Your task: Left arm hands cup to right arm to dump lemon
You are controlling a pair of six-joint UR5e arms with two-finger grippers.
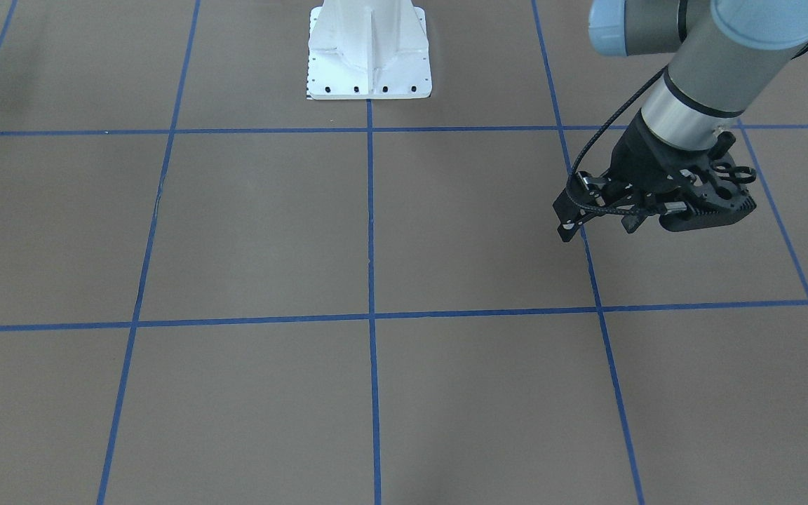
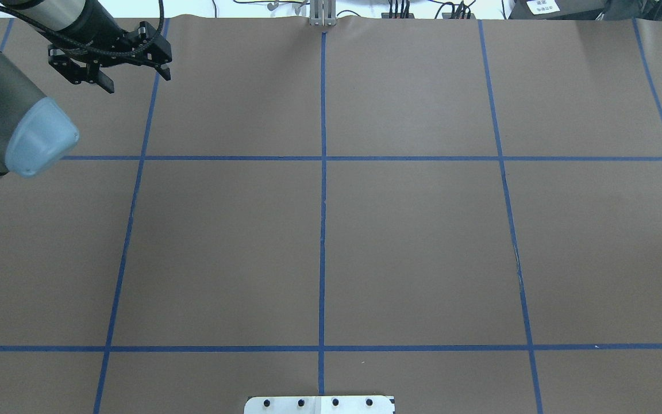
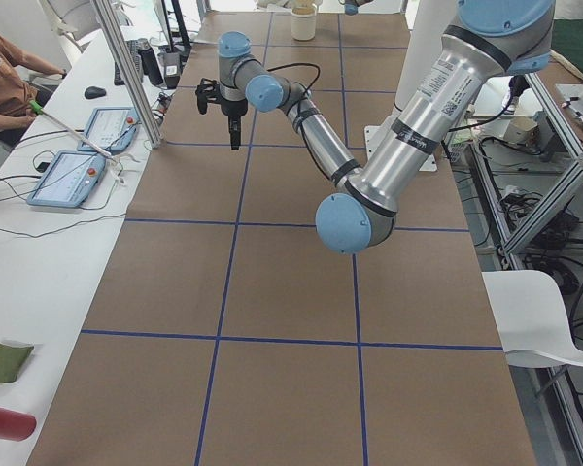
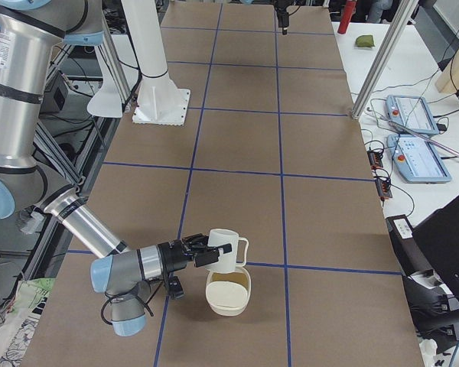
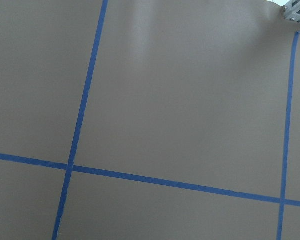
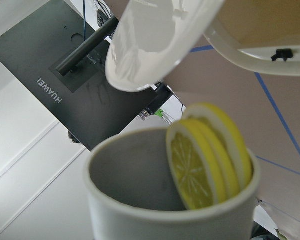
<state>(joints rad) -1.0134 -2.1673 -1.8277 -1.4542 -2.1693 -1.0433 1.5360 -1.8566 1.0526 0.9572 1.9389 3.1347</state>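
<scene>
The cup (image 4: 226, 248), a white mug with its handle turned away from the arm, hangs just above a cream bowl (image 4: 229, 297) at the table's near end in the exterior right view. My right gripper (image 4: 206, 255) holds it from the side. The right wrist view shows the cup (image 6: 140, 205) close before the camera, grey inside. The lemon (image 6: 205, 160), as yellow slices, leans against the cup's wall at the rim. The bowl's rim (image 6: 250, 55) is beside it. My left gripper (image 2: 135, 80) is open and empty above the table's far left corner; it also shows in the front-facing view (image 1: 599, 228).
The robot's white pedestal (image 1: 369, 56) stands at the table's robot side. Blue tape lines (image 2: 323, 230) divide the brown table. A black HUAWEI monitor (image 6: 50, 90) and two tablets (image 4: 413, 138) lie on the side bench. An operator (image 3: 5, 78) sits beyond the table.
</scene>
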